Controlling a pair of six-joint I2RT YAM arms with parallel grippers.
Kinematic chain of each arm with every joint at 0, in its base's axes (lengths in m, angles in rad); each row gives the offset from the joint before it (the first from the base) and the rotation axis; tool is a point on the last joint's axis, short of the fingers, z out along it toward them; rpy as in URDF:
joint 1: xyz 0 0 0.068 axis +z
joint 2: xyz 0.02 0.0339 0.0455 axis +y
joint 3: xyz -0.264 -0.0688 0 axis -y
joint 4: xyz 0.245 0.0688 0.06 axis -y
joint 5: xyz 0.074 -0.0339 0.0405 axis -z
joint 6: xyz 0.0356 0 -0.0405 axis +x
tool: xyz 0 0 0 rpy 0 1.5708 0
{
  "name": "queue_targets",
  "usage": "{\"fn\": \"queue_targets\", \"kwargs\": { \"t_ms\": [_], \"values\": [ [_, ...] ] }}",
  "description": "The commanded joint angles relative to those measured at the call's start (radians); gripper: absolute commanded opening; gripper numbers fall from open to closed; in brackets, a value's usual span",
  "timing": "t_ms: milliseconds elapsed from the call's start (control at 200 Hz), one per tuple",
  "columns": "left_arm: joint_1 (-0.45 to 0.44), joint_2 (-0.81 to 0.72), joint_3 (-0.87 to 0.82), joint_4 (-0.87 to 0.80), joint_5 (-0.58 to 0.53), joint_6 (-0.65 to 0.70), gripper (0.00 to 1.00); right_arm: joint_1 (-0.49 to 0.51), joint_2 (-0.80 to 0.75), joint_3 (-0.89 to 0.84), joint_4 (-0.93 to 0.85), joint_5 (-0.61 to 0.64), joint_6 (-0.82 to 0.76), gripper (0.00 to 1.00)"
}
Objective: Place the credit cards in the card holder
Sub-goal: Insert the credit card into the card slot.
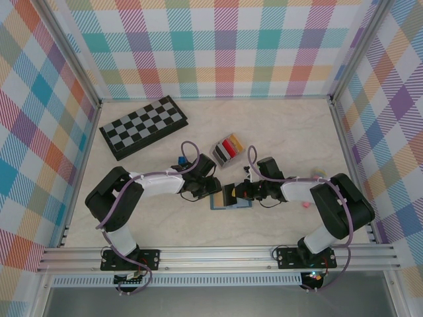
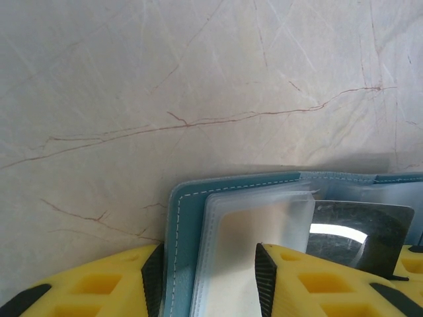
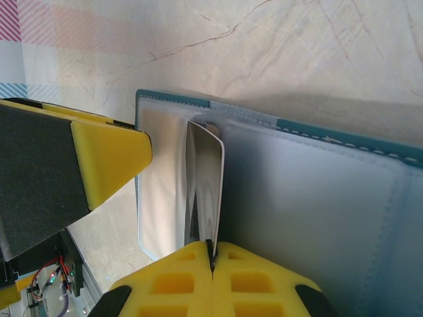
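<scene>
Standing on edge in a sleeve of the open wallet (image 3: pixel 317 198), a dark credit card (image 3: pixel 206 185) is pinched at its near edge by the right end effector (image 3: pixel 213 254), whose jaws are fully closed on it. The left end effector (image 2: pixel 210 256) is about half open and straddles the wallet's left flap and clear sleeves; whether it grips them I cannot tell. Just beyond the wallet on the counter (image 1: pixel 284 132), the card holder (image 1: pixel 217 157) holds red, black and yellow cards (image 1: pixel 230 145). A chessboard (image 1: pixel 143 125) lies further left.
</scene>
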Motion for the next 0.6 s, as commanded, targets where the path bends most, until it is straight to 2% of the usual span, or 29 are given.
{"fn": "queue_targets", "kwargs": {
  "t_ms": [0,300,435,595],
  "values": [
    [-0.013,0.005,-0.034,0.007,0.011,-0.011,0.43,-0.006,0.016,0.025,-0.062,0.033,-0.032,0.03],
    [-0.014,-0.009,-0.047,0.022,0.007,-0.029,0.42,0.006,0.000,-0.004,-0.061,-0.049,0.007,0.03],
    [-0.013,-0.008,-0.050,0.024,0.006,-0.036,0.40,0.006,-0.009,-0.007,-0.110,0.023,0.054,0.04],
    [-0.014,-0.007,-0.063,0.046,0.015,-0.049,0.39,0.016,0.021,-0.019,0.045,-0.005,0.167,0.05]
  ]
}}
